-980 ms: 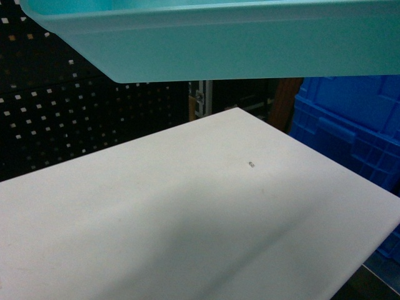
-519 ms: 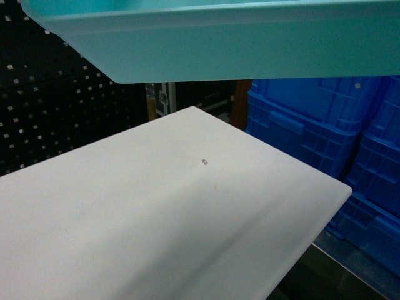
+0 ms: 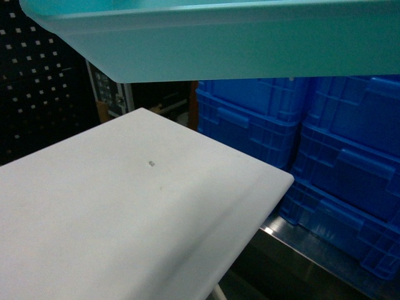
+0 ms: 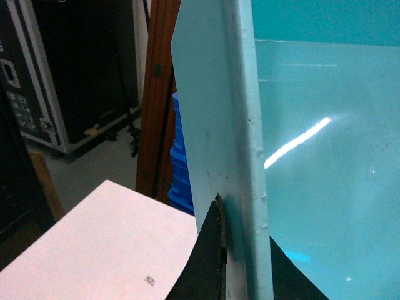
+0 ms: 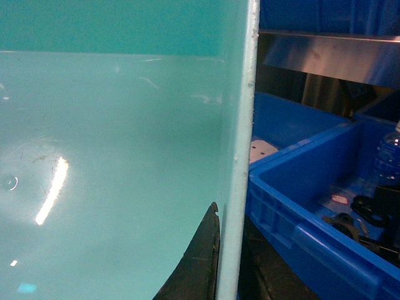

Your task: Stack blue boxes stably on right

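Observation:
One of the blue boxes, a light turquoise tub (image 3: 219,44), hangs in the air and fills the top of the head view, above the white table (image 3: 125,206). My left gripper (image 4: 240,250) is shut on one side wall of the tub (image 4: 212,125), with a dark finger (image 4: 209,262) outside and the other inside. My right gripper (image 5: 231,250) is shut on the opposite wall (image 5: 240,125), one finger (image 5: 200,262) inside the tub. Neither gripper shows in the head view. No other turquoise tub is in view.
Royal-blue ribbed crates (image 3: 337,162) are stacked at the right on a metal shelf (image 3: 312,262) past the table's corner. An open blue crate (image 5: 300,219) holding dark items and a bottle (image 5: 387,156) lies beside the tub. Black pegboard (image 3: 37,94) and a flight case (image 3: 109,94) stand behind.
The head view has swung to the right: the table has slid left and more of the blue crates has come into view. The tub keeps its place, held by both grippers.

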Robot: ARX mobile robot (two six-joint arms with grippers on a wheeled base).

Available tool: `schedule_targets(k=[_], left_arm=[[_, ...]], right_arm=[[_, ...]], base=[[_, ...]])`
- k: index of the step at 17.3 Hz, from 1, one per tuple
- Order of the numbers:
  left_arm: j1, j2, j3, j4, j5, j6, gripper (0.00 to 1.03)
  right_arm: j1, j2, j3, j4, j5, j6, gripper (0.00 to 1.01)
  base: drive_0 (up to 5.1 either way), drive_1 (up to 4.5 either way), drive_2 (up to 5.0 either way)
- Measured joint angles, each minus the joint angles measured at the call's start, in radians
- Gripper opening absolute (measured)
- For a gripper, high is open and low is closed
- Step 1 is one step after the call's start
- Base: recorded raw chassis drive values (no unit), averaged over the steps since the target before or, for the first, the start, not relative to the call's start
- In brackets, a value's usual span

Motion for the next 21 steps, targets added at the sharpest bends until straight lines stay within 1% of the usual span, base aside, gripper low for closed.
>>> schedule_targets(k=[21], left_arm=[[0.002, 0.000, 0.000, -0.001, 0.003, 0.000, 0.02]], right_arm=[[0.000, 0.000, 0.000, 0.001, 0.000, 0.000, 0.07]], base=[[-1.7, -1.66, -1.7]])
